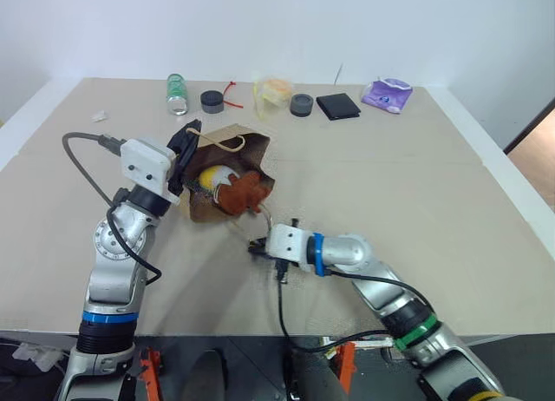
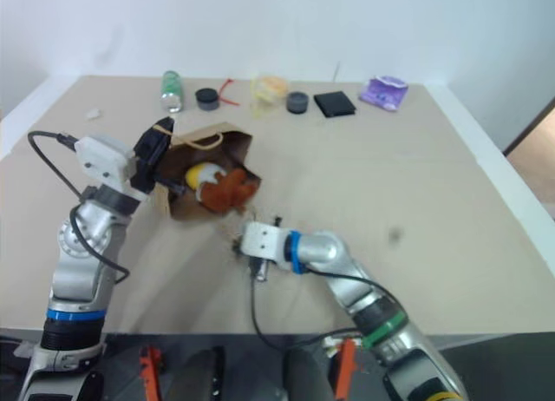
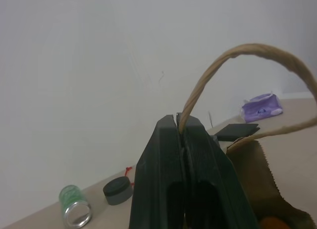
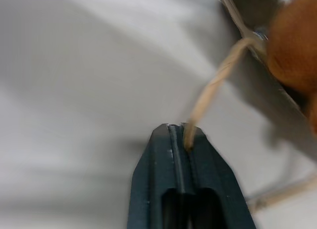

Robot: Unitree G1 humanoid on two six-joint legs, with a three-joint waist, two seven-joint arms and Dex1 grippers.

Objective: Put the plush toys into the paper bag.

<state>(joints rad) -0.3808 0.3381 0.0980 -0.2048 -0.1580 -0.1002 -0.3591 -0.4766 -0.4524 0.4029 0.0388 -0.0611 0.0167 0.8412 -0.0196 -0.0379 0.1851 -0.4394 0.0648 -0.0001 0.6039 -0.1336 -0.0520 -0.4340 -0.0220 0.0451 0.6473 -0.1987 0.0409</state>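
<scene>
Black left gripper (image 3: 182, 135) raised, pinching handle (image 3: 237, 58)

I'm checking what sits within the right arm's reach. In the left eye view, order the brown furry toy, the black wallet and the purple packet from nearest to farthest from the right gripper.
1. Brown furry toy: in the paper bag's mouth, just beyond the right gripper.
2. Black wallet: far side, right of centre.
3. Purple packet: far right, beyond the wallet.
</scene>
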